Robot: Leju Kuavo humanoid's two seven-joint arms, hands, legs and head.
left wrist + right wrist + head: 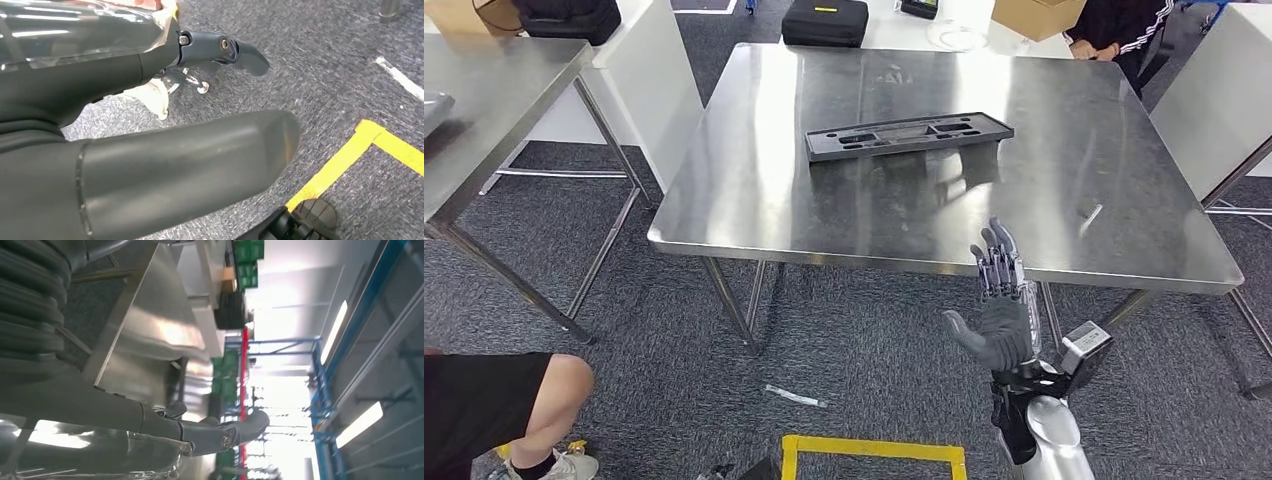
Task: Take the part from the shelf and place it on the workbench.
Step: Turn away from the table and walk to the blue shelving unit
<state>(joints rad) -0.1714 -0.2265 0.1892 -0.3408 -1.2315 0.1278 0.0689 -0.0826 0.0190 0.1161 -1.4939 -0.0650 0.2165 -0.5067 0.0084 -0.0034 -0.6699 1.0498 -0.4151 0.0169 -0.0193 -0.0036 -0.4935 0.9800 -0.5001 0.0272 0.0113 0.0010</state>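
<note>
The part (908,135), a long dark grey moulded tray, lies flat on the steel workbench (754,200) toward its far middle. My right hand (1002,300) is raised in front of the bench's near edge, fingers stretched out and apart, holding nothing; it is well short of the part. The right wrist view shows those fingers (220,432) extended beside the bench top (150,325). My left hand (150,165) hangs low over the grey carpet, thumb and fingers straight, with nothing in it.
A second steel table (484,100) stands at the left. A person's leg and shoe (514,410) are at the lower left, another person (1114,30) beyond the bench. Black cases (824,20) lie on white tables behind. Yellow floor tape (874,450) marks the carpet.
</note>
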